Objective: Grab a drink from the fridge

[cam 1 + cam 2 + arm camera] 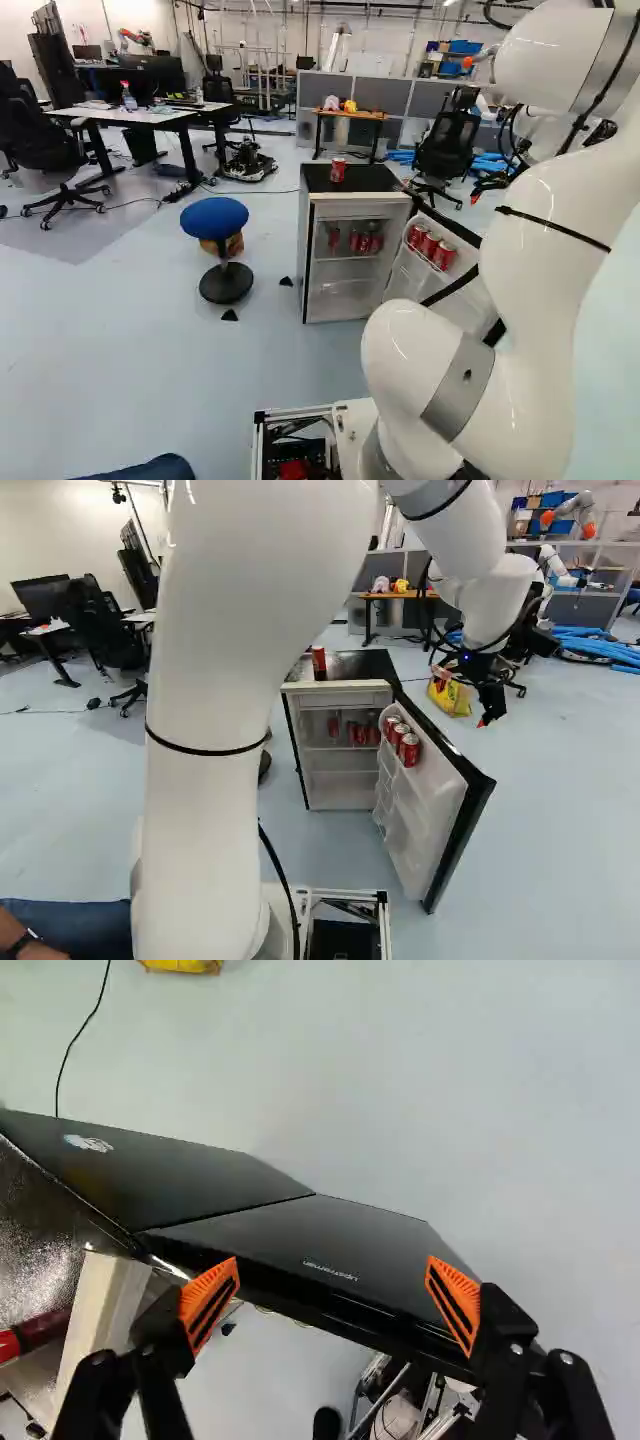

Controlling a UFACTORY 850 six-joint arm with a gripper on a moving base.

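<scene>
In the right base view my gripper (pixel 488 695) hangs to the right of the small fridge (pixel 340 688), beyond its open door (pixel 440 790). The wrist view shows the gripper (pixel 330 1295) open, its orange-padded fingers wide apart over the black door (pixel 350 1245), nothing gripped. Red cans (pixel 408 748) stand in the door's upper rack. More red cans (pixel 365 242) are on a shelf inside the fridge. Another red can (pixel 338 170) stands on the fridge top; part of that can (pixel 40 1330) shows in the wrist view.
A blue stool (pixel 215 218) stands left of the fridge. Behind are a yellow bag (pixel 450 695) on the floor, a small wooden table (pixel 350 115) and an office chair (pixel 447 145). Another robot (pixel 570 515) is at the far right. A person's arm (pixel 30 942) shows near the base.
</scene>
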